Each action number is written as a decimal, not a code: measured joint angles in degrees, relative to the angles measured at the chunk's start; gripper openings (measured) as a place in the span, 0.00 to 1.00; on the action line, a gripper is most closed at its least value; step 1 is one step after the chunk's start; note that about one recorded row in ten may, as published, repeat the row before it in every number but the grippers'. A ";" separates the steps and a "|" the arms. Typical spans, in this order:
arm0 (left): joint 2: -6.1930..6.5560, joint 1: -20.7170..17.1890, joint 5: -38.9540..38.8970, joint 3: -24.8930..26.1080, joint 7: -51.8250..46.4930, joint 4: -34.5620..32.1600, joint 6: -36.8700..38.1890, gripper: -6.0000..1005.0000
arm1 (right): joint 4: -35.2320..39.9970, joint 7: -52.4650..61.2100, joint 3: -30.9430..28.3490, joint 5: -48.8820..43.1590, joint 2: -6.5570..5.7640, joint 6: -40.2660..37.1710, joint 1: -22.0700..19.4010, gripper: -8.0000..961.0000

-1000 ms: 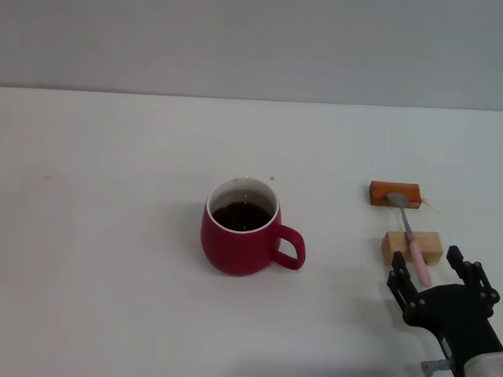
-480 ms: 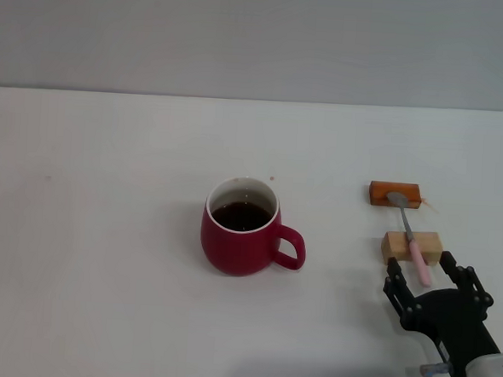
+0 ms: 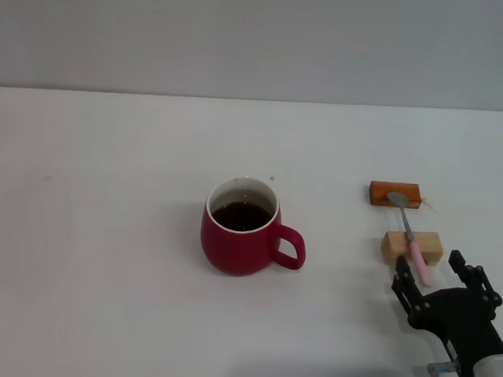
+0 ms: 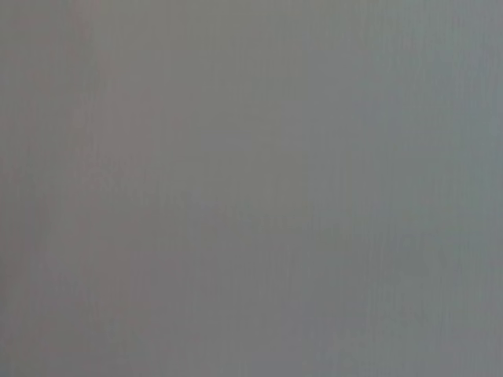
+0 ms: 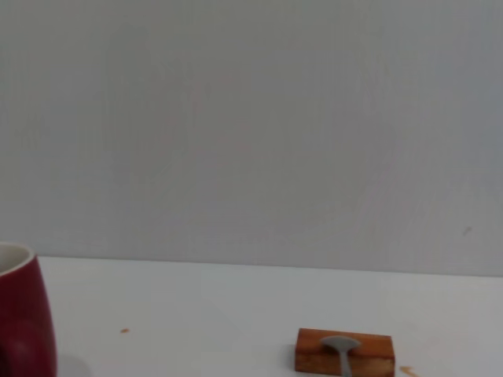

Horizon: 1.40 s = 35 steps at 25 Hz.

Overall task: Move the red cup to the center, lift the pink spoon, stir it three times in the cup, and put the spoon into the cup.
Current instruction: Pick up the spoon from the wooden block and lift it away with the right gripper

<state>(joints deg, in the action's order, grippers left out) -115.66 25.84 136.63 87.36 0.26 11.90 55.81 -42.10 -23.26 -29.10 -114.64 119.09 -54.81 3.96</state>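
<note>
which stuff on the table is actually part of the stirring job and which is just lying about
Part of the job:
- red cup, mid-table, dark liquid inside
- pink spoon, bridging two blocks
- right gripper, open, fingers either side of the spoon's handle end

Not part of it:
- orange-brown block, under the spoon's bowl
- tan block, under the handle
- left arm, not in view

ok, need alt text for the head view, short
The right hand, fingers open, sits around the near end of the pink spoon, which lies across an orange-brown block and a tan block on the white table. The red cup, holding dark liquid, stands near the centre with its handle toward the spoon. The left hand is out of view.
</note>
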 joint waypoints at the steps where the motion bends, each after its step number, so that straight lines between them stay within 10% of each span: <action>1: 0.00 0.00 0.02 0.00 0.00 0.04 0.00 0.82 | 0.11 0.24 -0.05 0.03 0.00 -0.13 -0.03 0.76; 35: 0.00 -0.15 -0.15 0.56 0.00 -0.04 1.41 0.82 | 2.38 3.32 1.08 0.03 0.18 1.72 2.97 0.63</action>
<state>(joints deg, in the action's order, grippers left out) -115.66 25.68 136.48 87.92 0.26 11.86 57.22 -39.72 -19.94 -28.02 -114.61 119.27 -53.09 6.94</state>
